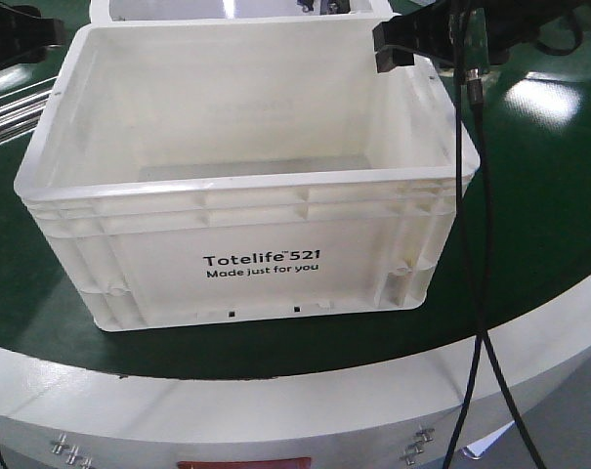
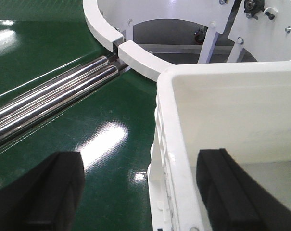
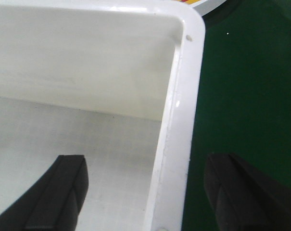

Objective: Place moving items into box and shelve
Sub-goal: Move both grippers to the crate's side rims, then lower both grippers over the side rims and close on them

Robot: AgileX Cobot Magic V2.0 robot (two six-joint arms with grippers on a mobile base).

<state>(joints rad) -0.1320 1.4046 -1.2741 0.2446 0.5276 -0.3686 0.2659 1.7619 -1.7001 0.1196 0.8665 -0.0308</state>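
The box [image 1: 256, 264] has both of my claws at its upper rim. On the right wrist view the right claw [image 3: 152, 197] is spread wide and grips nothing. One black finger [image 3: 54, 192] hangs at the lower left of the frame over the box's pale floor. The other is at the lower right over the green counter [image 3: 246, 86], and the box's side wall runs up between them. I cannot tell whether either finger touches the wall. The left claw [image 2: 140, 192] looks the same on its own camera, wide apart with nothing in it. Its lower-left finger is over the counter, its lower-right finger is inside the box, and the rim is between them.

Beyond the left claw, shiny steel rods [image 2: 54, 98] lie across the counter from the left edge toward the upper middle. They end by a white curved ring [image 2: 140, 60] just past the box's corner.

In the front view the box fills the centre of the frame, upright on the counter, with "Totelife 521 Made just for you" on the side facing the camera. The right claw shows at the upper right above the box's far corner, the left claw at the upper left edge. A black cable [image 1: 471, 254] drops down the right side of the frame past the box and crosses the counter's white rim [image 1: 275, 410].
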